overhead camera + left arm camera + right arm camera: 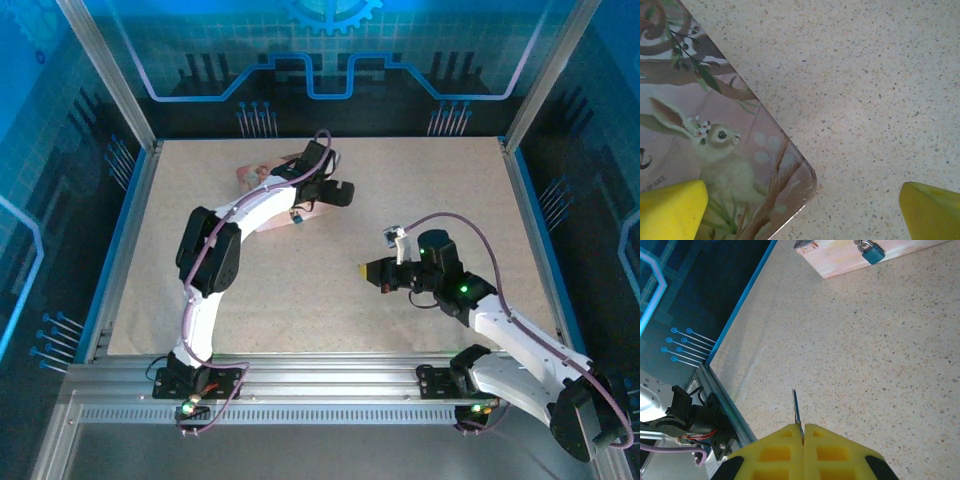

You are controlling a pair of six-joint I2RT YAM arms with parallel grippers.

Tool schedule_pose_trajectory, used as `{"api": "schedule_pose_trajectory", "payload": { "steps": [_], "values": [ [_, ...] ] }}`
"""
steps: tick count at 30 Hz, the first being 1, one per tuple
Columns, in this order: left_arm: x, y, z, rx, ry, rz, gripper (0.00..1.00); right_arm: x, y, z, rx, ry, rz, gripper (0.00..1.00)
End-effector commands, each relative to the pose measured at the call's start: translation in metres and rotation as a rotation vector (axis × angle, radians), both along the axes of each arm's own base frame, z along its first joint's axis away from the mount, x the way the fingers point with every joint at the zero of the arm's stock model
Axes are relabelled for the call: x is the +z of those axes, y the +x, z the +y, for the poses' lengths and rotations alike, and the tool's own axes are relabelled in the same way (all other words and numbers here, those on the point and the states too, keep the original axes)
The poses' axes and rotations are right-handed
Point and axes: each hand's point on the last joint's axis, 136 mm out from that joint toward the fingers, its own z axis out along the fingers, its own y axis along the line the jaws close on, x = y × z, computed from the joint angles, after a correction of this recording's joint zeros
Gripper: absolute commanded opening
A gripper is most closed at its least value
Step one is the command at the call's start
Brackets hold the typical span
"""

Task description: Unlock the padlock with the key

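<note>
The padlock (870, 251), small with a blue body and silvery shackle, hangs on the side of the pink rabbit-printed tin (850, 262) at the top of the right wrist view. In the top view the padlock (297, 219) is a blue speck at the tin's near edge. My right gripper (803, 432) is shut on the key (797, 412), a thin dark blade sticking out between the yellow pads and pointing toward the tin; it hovers mid-table (368, 270), well short of the padlock. My left gripper (802, 215) is open above the tin's corner (715, 135), one finger (670, 210) over the lid, the other (932, 212) over bare table.
The speckled beige table (420, 200) is fenced by blue-lit panels and aluminium rails (300, 370) along the near edge. The left arm (210, 250) arches over the tin at back left. Open table lies between the right gripper and the tin.
</note>
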Motion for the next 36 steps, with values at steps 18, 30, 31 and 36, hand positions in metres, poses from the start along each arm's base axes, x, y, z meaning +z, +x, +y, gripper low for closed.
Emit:
{"api": "schedule_pose_trajectory", "payload": {
  "steps": [18, 30, 31, 36],
  "values": [
    [-0.029, -0.027, 0.001, -0.041, -0.009, 0.085, 0.99, -0.013, 0.002, -0.022, -0.061, -0.035, 0.050, 0.01],
    [-0.038, -0.074, -0.011, -0.089, 0.054, 0.086, 0.99, -0.014, 0.005, -0.040, -0.110, -0.030, 0.079, 0.01],
    [-0.038, -0.078, -0.012, -0.091, 0.055, 0.088, 0.99, -0.013, 0.005, -0.041, -0.113, -0.031, 0.077, 0.01],
    [-0.039, -0.099, -0.022, -0.106, 0.055, 0.089, 0.99, -0.009, 0.005, -0.049, -0.132, -0.037, 0.070, 0.01]
  ]
}}
